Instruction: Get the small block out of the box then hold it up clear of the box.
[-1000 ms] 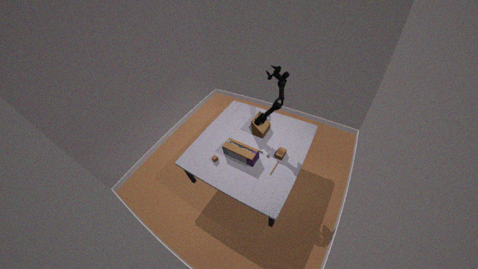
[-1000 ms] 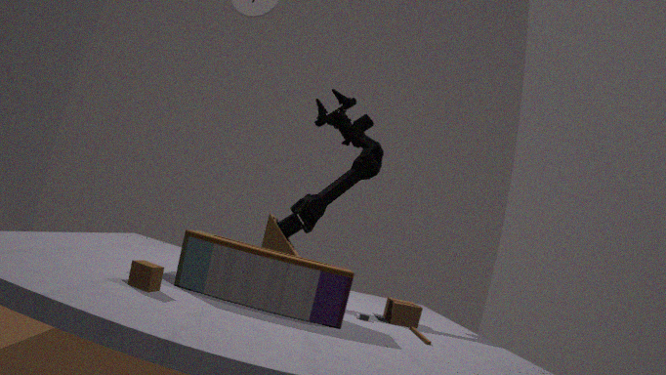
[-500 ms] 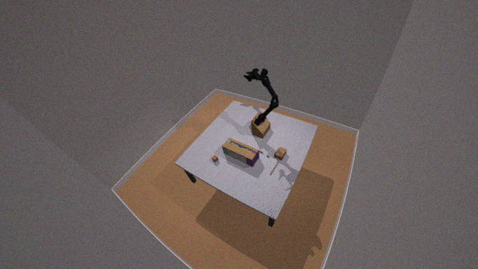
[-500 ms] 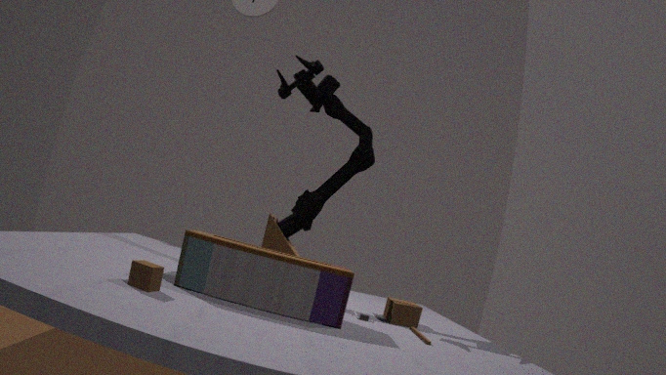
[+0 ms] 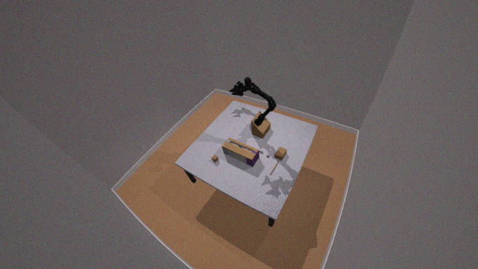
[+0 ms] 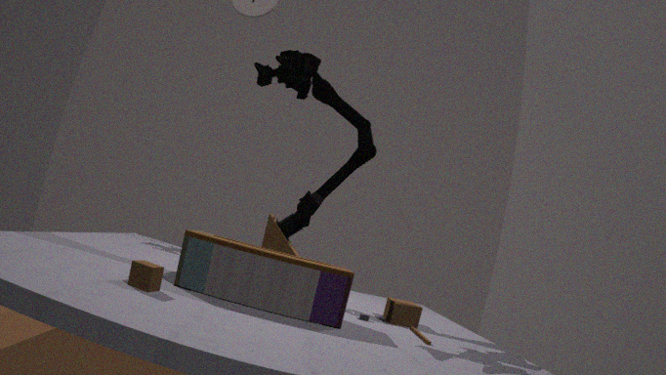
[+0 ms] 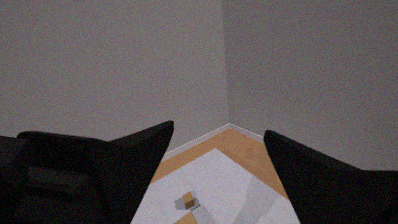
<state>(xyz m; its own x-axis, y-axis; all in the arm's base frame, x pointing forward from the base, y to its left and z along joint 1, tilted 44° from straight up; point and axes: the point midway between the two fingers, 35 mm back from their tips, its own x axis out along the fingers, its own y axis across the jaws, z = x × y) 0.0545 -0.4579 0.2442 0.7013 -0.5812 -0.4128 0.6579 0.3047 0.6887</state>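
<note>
The box (image 5: 240, 151) (image 6: 264, 280) stands upright on the table (image 5: 210, 129) (image 6: 73, 273), with a wooden top, a pale front, a teal panel at its left end and a purple panel at its right. A slot shows in its top in the top view. I cannot make out a block or the shelf inside. A tiny grey piece (image 5: 268, 156) (image 6: 364, 317) lies on the table beyond the purple end; I cannot tell whether it is the small block. My gripper (image 5: 233, 91) (image 7: 218, 129) is open and empty, high above the table's back part, well away from the box.
A small wooden cube (image 5: 214, 158) (image 6: 145, 276) sits off the box's teal end. A larger wooden block (image 5: 280, 153) (image 6: 403, 312) stands off the purple end, with a thin wooden stick (image 5: 274, 168) (image 6: 420, 335) beside it. The arm's wooden base (image 5: 261, 129) is behind the box.
</note>
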